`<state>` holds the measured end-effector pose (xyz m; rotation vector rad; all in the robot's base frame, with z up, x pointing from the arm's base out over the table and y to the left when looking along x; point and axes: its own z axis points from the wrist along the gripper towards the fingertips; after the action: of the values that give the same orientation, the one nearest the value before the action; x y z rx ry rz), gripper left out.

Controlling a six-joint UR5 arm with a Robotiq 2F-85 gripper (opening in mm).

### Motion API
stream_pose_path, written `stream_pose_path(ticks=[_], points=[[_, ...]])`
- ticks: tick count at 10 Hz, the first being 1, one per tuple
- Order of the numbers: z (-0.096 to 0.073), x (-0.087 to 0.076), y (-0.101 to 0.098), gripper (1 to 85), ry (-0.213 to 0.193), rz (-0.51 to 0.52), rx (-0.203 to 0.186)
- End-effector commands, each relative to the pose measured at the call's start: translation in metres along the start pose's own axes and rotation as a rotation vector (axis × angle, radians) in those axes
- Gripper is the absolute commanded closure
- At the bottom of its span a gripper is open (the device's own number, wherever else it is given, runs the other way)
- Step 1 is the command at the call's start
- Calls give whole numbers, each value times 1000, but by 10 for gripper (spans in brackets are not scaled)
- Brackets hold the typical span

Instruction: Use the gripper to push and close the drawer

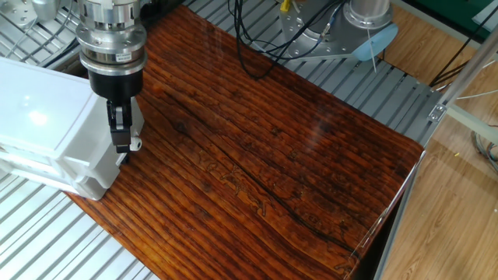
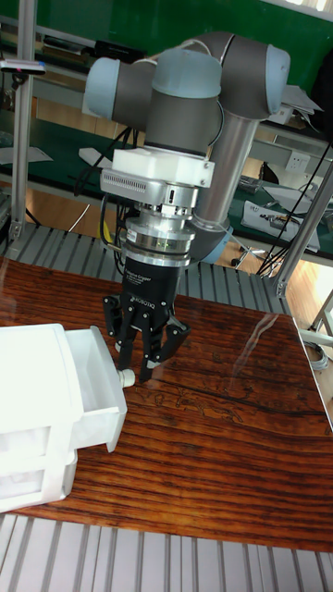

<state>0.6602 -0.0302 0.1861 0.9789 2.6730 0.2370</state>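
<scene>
The white drawer (image 2: 92,375) sticks partly out of the white cabinet (image 2: 32,407) at the table's left side. Its flat front carries a small white knob (image 2: 125,377). In the fixed view the drawer (image 1: 105,155) front faces right, with the knob (image 1: 135,144) at its edge. My black gripper (image 2: 137,368) hangs from the ribbed silver wrist, pointing down, right beside the knob and against the drawer front. The gripper (image 1: 121,145) is about half open, with nothing between its fingers. Whether the fingers touch the front or only the knob I cannot tell.
The wooden tabletop (image 1: 264,163) stretches to the right of the cabinet, with its front right corner near the frame edge. Black cables (image 1: 257,47) and the grey-blue robot base (image 1: 366,31) stand at the back. Ribbed metal decking (image 1: 47,241) surrounds the wood.
</scene>
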Motion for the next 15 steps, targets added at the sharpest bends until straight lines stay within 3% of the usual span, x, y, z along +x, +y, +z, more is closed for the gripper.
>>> stream_pose_path(ticks=[1, 2, 5, 8, 12, 15], points=[[-1, 4, 1, 457, 16, 20, -29], [1, 5, -3, 460, 17, 21, -34], [2, 7, -24, 483, 21, -4, 32], [5, 7, -30, 487, 14, -18, 22], [6, 2, -21, 480, -1, -8, -3], [5, 1, -25, 480, 3, -22, 2]])
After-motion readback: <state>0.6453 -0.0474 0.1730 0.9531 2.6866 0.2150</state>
